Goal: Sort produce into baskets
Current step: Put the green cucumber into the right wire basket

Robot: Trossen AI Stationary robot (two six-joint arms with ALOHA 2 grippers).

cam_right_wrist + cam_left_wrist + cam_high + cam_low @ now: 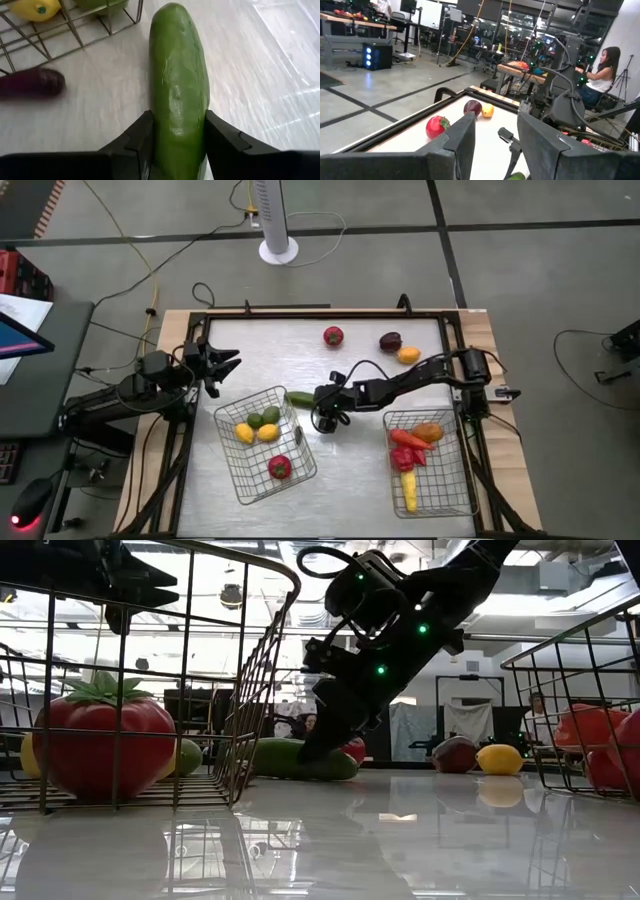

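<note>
My right fingers (141,145) stand on either side of the cucumber (179,85), pads against its flanks, clamped on it. The cucumber is long, smooth and glossy green, and it lies flat on the table (350,480) just outside the far right corner of the left basket (228,418), between the two baskets. My right gripper (322,416) reaches down to it from the right arm, which stretches across the middle of the table. A dark maroon piece (31,82) lies on the table close beside the cucumber.

The left basket is thin silver wire grid, rectangular and open on top, set askew. It holds a yellow lemon (244,433) and another yellow piece (268,432), two round green pieces (264,417), and a red tomato with a green leafy top (280,468). The right basket (462,485), of the same wire, holds an orange round piece (430,432), a carrot (408,439), a red pepper (404,460) and a yellow corn cob (410,494).

At the far side of the table lie a red round fruit (333,335), a dark maroon round one (390,341) and a small orange one (408,355). The table top is pale, glossy and mirrors what stands on it.

My left gripper (218,367) waits over the table's left edge, its fingers apart and holding nothing.
</note>
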